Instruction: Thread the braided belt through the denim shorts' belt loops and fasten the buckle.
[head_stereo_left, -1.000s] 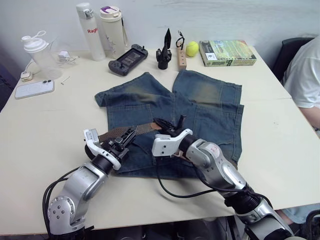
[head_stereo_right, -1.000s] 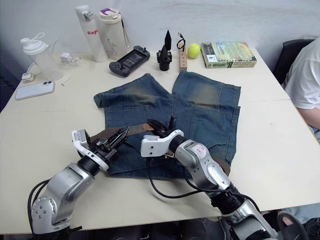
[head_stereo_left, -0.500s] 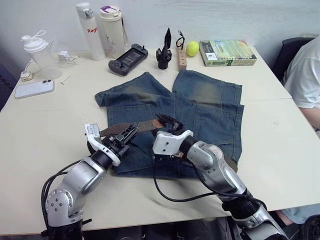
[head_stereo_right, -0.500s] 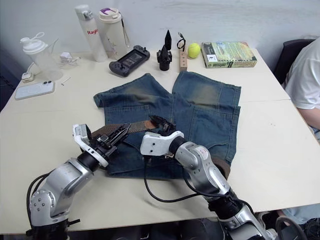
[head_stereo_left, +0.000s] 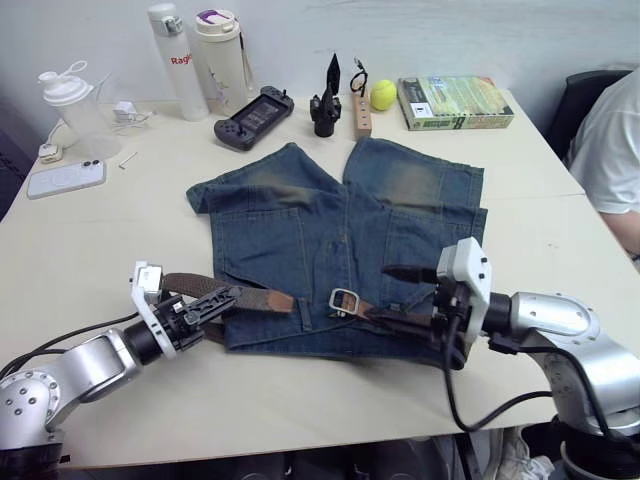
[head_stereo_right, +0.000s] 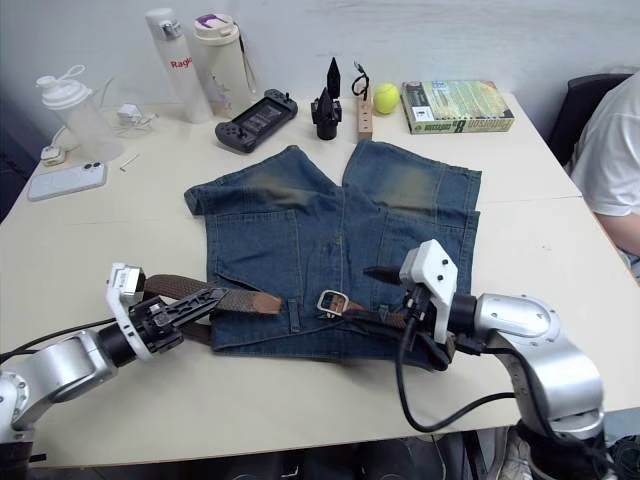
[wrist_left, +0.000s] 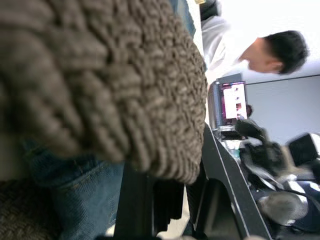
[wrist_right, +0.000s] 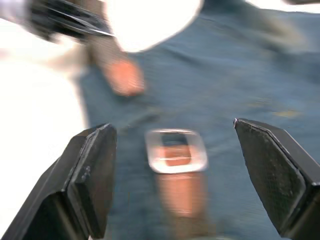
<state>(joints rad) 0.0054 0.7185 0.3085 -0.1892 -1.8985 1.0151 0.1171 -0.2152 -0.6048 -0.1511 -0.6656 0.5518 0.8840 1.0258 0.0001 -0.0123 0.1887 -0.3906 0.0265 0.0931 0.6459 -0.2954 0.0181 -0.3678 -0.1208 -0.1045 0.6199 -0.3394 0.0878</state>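
Brown braided belt (head_stereo_left: 240, 297) lies across the faded blue denim shorts (head_stereo_left: 340, 240). Left end effector (head_stereo_left: 205, 308) grips the belt. Right end effector (wrist_right: 185, 180) is wide open over the silver metal buckle (head_stereo_left: 345, 299).

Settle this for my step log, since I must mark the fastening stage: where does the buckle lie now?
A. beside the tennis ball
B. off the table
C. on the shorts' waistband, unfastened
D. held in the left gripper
C: the buckle rests on the denim shorts at the waistband, its frame free of the belt's other end.
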